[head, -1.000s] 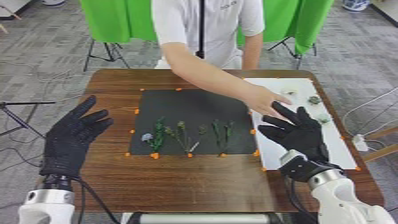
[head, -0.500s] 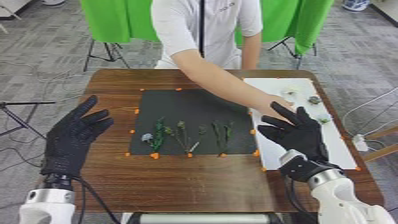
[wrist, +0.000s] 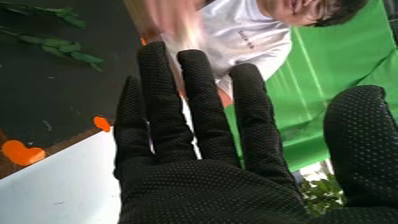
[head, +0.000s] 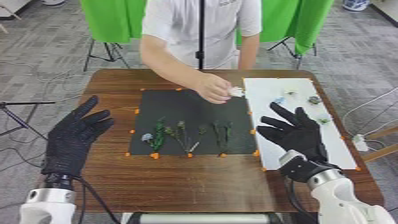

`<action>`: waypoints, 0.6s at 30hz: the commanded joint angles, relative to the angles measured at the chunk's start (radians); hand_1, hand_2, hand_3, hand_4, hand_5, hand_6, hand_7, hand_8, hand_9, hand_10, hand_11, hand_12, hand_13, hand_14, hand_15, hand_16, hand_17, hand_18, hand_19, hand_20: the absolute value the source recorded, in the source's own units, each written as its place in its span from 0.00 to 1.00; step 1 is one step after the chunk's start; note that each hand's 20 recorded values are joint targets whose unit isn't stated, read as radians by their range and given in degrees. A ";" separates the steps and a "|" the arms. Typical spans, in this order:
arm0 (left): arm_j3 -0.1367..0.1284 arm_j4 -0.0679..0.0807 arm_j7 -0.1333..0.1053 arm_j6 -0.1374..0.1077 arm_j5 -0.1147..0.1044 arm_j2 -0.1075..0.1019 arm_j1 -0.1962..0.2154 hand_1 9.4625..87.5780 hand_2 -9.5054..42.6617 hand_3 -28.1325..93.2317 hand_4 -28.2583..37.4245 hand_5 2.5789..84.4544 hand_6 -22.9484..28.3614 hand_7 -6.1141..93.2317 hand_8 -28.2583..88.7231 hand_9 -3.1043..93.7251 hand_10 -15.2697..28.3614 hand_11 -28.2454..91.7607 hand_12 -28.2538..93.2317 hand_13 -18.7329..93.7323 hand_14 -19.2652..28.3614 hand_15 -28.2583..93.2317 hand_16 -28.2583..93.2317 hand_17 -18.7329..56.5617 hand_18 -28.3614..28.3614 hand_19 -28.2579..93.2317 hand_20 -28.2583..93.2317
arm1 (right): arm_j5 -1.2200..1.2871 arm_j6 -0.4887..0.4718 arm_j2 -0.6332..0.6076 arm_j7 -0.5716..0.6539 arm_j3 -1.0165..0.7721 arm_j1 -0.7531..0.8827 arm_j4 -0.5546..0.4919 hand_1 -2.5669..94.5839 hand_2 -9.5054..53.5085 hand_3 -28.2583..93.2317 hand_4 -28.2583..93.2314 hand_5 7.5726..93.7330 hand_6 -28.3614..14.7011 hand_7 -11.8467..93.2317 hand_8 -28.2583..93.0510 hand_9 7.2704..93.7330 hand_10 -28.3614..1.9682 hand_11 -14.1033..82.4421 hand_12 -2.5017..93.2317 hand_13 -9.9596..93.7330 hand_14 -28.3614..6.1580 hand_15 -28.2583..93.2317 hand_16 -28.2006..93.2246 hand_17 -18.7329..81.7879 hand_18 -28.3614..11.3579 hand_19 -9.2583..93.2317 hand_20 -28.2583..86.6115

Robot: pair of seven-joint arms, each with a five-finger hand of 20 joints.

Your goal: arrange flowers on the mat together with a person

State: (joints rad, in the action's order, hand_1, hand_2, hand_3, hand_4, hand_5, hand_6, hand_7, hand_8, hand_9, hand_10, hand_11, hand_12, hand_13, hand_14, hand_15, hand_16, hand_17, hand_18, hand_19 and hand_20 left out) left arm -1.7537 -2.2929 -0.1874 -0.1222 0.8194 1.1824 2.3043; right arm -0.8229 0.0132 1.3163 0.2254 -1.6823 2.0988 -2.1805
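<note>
My left hand (head: 73,137) is open over the table's left edge. My right hand (head: 298,136) is open above the white sheet (head: 330,150); in the right wrist view the black glove of my right hand (wrist: 213,187) has its fingers straight, holding nothing. A person's hand (head: 211,88) pinches a white flower (head: 236,92) above the dark mat's upper right part. On the dark mat (head: 169,105) lie a pale blue flower (head: 147,137) and several green stems (head: 180,131). A blue flower (head: 279,100), a white flower (head: 290,92) and other small flower heads (head: 314,100) are on the white sheet.
Orange markers (head: 155,156) line the mat's edges on the brown table (head: 195,185). The person stands at the far side, with one arm reaching over the table. A green cloth (head: 115,25) hangs behind.
The person's hand has moved from the white sheet, near my right hand, to above the mat, now with a white flower. Both my hands have stayed still.
</note>
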 commanded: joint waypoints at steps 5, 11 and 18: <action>0.010 0.004 -0.006 -0.011 -0.007 -0.006 0.001 0.18 0.33 0.84 0.09 0.47 0.63 0.12 0.19 0.46 0.83 0.44 0.34 0.45 0.99 0.67 0.18 0.21 0.99 0.74 0.32 | 0.004 -0.004 0.003 -0.010 0.006 -0.012 0.007 0.20 0.33 0.82 0.01 0.44 0.67 0.24 0.13 0.52 0.40 0.32 0.17 0.50 0.29 0.55 0.33 0.25 0.21 0.54 0.43; 0.012 0.004 -0.006 -0.016 -0.007 -0.008 -0.003 0.18 0.33 0.84 0.09 0.47 0.63 0.12 0.19 0.46 0.83 0.44 0.34 0.45 0.99 0.67 0.18 0.21 0.99 0.74 0.32 | 0.000 -0.006 0.002 -0.008 0.006 -0.011 0.007 0.20 0.32 0.82 0.01 0.44 0.67 0.24 0.13 0.52 0.40 0.32 0.17 0.50 0.29 0.55 0.33 0.25 0.21 0.54 0.43; 0.015 0.005 -0.008 -0.020 -0.009 -0.011 -0.006 0.18 0.33 0.84 0.09 0.47 0.63 0.12 0.19 0.46 0.84 0.44 0.34 0.45 0.99 0.67 0.18 0.21 0.99 0.74 0.32 | 0.000 -0.017 0.006 -0.004 0.002 -0.010 0.009 0.21 0.32 0.82 0.01 0.44 0.67 0.24 0.12 0.52 0.40 0.32 0.17 0.50 0.30 0.55 0.33 0.25 0.21 0.54 0.43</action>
State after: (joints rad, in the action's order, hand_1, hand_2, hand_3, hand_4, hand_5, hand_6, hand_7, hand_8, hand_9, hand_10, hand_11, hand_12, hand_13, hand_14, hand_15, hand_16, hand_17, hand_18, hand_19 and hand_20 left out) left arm -1.7418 -2.2922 -0.1986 -0.1304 0.8164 1.1718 2.2942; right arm -0.8225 0.0078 1.3160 0.2237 -1.6811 2.0831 -2.1715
